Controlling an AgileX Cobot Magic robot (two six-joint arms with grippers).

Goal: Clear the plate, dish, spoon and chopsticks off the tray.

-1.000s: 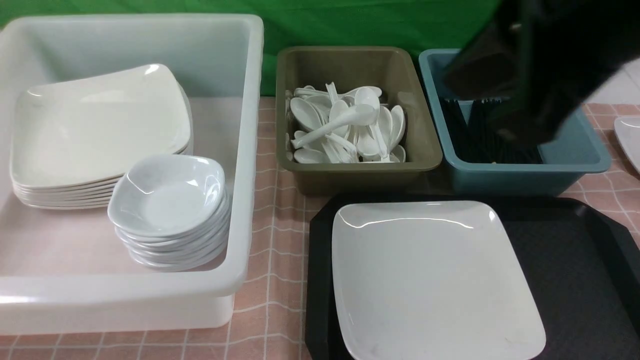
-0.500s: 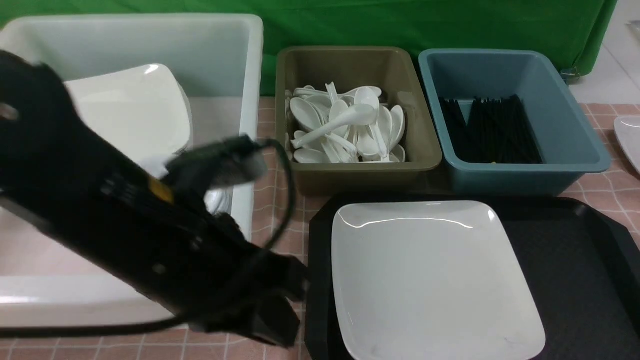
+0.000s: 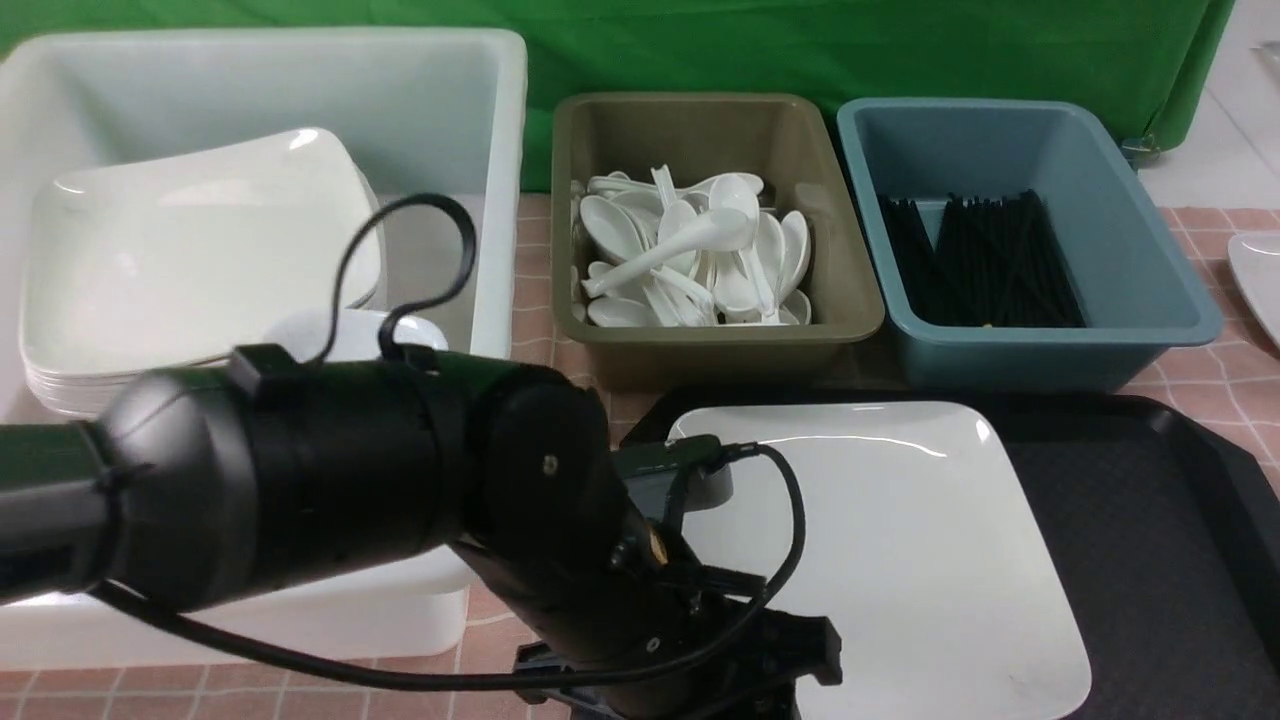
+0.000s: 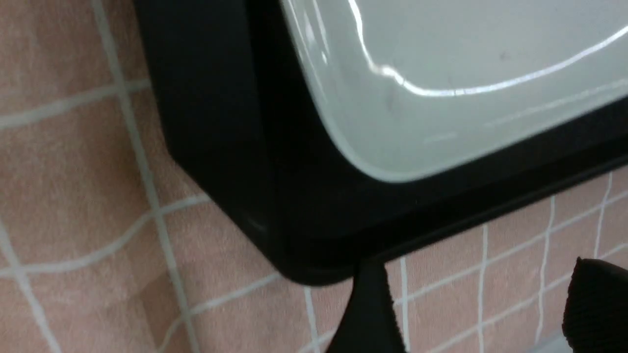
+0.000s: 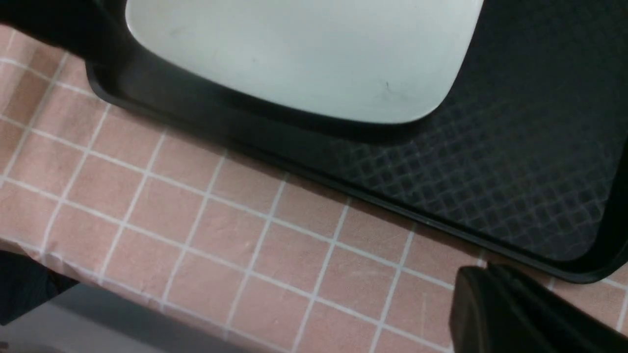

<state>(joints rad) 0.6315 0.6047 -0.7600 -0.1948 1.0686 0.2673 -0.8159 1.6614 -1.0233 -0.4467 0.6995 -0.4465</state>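
Observation:
The white square plate (image 3: 900, 560) lies on the left half of the black tray (image 3: 1150, 520). Nothing else lies on the tray. My left arm (image 3: 400, 480) reaches across the front to the tray's near left corner. In the left wrist view my left gripper (image 4: 483, 309) is open and empty over the tablecloth, just outside that tray (image 4: 206, 98) corner, near the plate (image 4: 466, 49) corner. My right gripper (image 5: 485, 274) is shut and empty above the cloth beside the tray (image 5: 515, 147) rim. Spoons (image 3: 690, 250) fill the olive bin, chopsticks (image 3: 980, 260) the blue bin. A dish (image 3: 320, 335) peeks out behind my arm.
The white tub (image 3: 500, 150) at the left holds a stack of plates (image 3: 190, 250) and the dish stack. The olive bin (image 3: 850, 320) and the blue bin (image 3: 1180, 320) stand behind the tray. Another white plate (image 3: 1262, 275) shows at the right edge. A pink checked cloth covers the table.
My left arm swung from over the tub to the tray's near left corner, and its gripper opened. My right arm moved away from over the blue bin and left the front view.

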